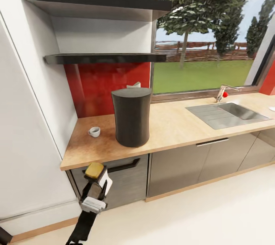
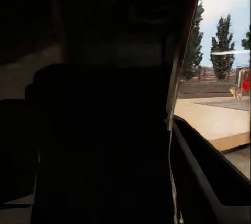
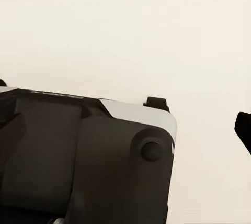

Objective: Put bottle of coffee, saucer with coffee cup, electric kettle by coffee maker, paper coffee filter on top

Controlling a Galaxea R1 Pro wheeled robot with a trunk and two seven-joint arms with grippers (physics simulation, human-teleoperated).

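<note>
Long beige countertop (image 1: 172, 130) ahead of me, dark grey coffee maker (image 1: 131, 117) standing on it above and right of my left gripper (image 1: 97, 178), which is clenched around the small bottle of coffee (image 1: 94, 170) below the counter edge, coffee cup (image 1: 94, 132) left of the maker, my right gripper's state I cannot tell

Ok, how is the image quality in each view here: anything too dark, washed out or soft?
Head view: evenly lit and slightly soft, with the coffee maker and coffee cup readable on the countertop. Left wrist view: mostly near-black from something close to the lens, with a daylit strip along one side. Right wrist view: pale, featureless background behind dark arm hardware.
</note>
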